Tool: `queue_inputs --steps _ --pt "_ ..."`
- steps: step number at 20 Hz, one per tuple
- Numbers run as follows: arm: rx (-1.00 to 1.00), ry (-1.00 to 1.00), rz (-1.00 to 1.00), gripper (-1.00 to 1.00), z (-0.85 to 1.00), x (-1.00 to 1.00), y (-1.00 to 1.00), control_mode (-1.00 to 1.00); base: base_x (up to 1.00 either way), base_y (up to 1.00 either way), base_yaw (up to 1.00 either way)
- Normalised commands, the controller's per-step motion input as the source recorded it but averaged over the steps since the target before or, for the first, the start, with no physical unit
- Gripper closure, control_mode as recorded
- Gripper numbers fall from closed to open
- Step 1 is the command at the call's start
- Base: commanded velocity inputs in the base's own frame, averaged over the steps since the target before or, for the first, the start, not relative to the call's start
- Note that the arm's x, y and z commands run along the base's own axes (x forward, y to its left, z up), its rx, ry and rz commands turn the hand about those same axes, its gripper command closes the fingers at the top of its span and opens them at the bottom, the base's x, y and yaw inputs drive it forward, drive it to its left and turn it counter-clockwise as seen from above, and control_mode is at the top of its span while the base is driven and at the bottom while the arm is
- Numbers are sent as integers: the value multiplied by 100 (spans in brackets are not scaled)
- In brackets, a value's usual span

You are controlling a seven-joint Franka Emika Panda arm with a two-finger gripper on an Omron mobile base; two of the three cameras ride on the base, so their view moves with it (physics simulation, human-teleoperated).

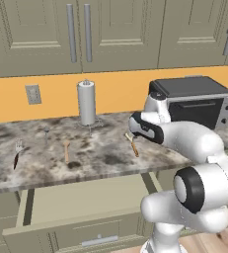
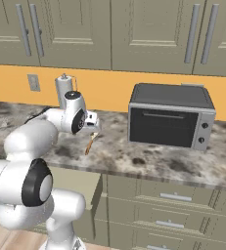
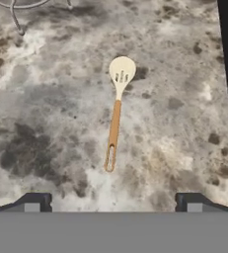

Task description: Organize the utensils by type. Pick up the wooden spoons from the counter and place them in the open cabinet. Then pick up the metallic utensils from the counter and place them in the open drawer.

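Gripper [image 3: 113,205] spread wide, holding nothing, poised above the orange-brown wooden spoon [image 3: 115,118] with the pale cream bowl. Spoon lies flat on the counter [image 3: 46,123], just left of the toaster oven [image 2: 169,119], handle end nearest the fingertips [image 3: 35,201], bowl pointing away.

Step in hand, as judged: approach and grasp of this first wooden spoon. To do it well — descend straight down with the jaws straddling the slim orange handle near its middle, not the bowl; keep the fingers across the handle's width so it cannot roll out. Spoon is thin and flat against stone, so fingertips likely need to reach almost to the counter surface before closing. After the lift, carry up to the open cabinet, not identifiable here.

Surroundings, relative to the toaster oven: paper towel holder [image 1: 87,103] well to its left against the orange backsplash, its wire base at the top edge of the hand view. Second wooden spoon [image 1: 66,151], further left than the holder, nearer the counter's front. Fork [image 1: 18,153] with dark handle further left again. Open drawer [image 1: 86,200] below the counter front, beige inside.

Obstructions: dark corner of the toaster oven close to the right of the spoon — some care on the lift. Otherwise bare stone around the handle.
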Motion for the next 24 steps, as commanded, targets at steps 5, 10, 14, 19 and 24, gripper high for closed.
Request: queue_inputs --steps 5,10,14,19,24 --pt "0 0 0 -100 -44 49 0 -100 0 0 0" --pt "0 2 0 -100 -34 46 0 -100 0 0 0" --pt "0 2 0 -100 -34 44 2 -100 0 0 0" --pt "0 1 0 -100 -35 42 6 -100 0 0 0" --pt "0 3 0 -100 -38 27 2 -100 0 0 0"
